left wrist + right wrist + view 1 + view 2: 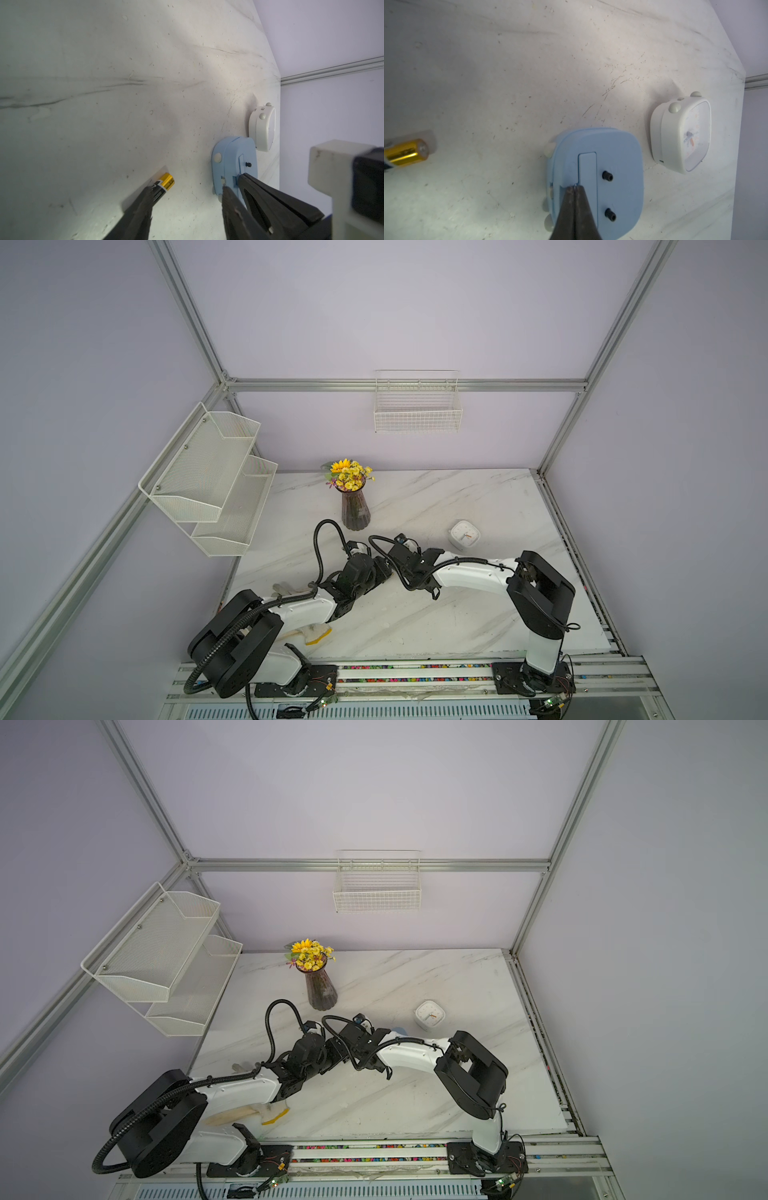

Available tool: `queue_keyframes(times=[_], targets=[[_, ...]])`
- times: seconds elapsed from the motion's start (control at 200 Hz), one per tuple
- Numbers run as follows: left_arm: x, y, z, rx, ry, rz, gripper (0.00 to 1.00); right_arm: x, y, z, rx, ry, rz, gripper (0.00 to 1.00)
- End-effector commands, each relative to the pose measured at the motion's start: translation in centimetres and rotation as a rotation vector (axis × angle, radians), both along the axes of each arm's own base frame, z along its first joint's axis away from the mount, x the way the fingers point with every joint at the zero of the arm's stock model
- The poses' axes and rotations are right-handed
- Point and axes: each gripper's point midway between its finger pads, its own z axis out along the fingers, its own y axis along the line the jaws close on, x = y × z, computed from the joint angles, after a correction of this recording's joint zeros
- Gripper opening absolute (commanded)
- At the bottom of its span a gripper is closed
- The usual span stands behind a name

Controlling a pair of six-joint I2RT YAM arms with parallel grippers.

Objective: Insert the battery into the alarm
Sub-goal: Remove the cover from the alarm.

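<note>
Battery [165, 184] sits against the half-open left pincer [186, 187]; the shut right pincer [574, 187] should gently pry the blue alarm [618, 149] cover [587, 166].

A robotics lab cell: silver aluminium frame profiles [311, 385] are bounding plain lilac wall panels [374, 302], and two black-and-white robot arms [299, 608] [473, 572] are reaching over a white marble-patterned bench [457, 497].

- battery [406, 152]: black end runs off the edge of my right wrist view
- blue alarm [400, 1030]: mostly buried under my right arm [409, 1056] in a top view
- white clock [464, 534]: dial way too tiny to read
</note>
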Motion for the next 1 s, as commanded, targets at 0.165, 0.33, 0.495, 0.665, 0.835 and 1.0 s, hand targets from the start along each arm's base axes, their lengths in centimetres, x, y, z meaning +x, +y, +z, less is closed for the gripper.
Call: queue_keyframes(times=[0.165,0.33,0.495,0.665,0.835,1.0], targets=[[0.7,-0.3,0.7,-0.010,-0.027,-0.001,0.54,0.8,-0.5,2.4,-0.004,-0.079,-0.039,0.00],[0.6,-0.4,0.6,-0.013,-0.024,-0.007,0.54,1.2,-0.5,3.4,0.034,-0.100,-0.059,0.00],[0.7,-0.6,0.6,-0.020,-0.026,-0.014,0.54,1.8,-1.0,4.4,0.069,-0.118,-0.083,0.00],[0.7,-0.8,0.9,-0.030,-0.032,-0.020,0.54,2.2,-1.8,5.1,0.122,-0.119,-0.119,0.00],[0.7,-1.1,0.6,-0.032,-0.023,-0.031,0.54,2.0,-1.0,5.8,0.219,-0.098,-0.097,0.00],[1.0,-3.2,1.2,-0.062,-0.030,-0.118,0.54,2.9,-2.9,6.6,0.366,-0.079,-0.183,0.01]])
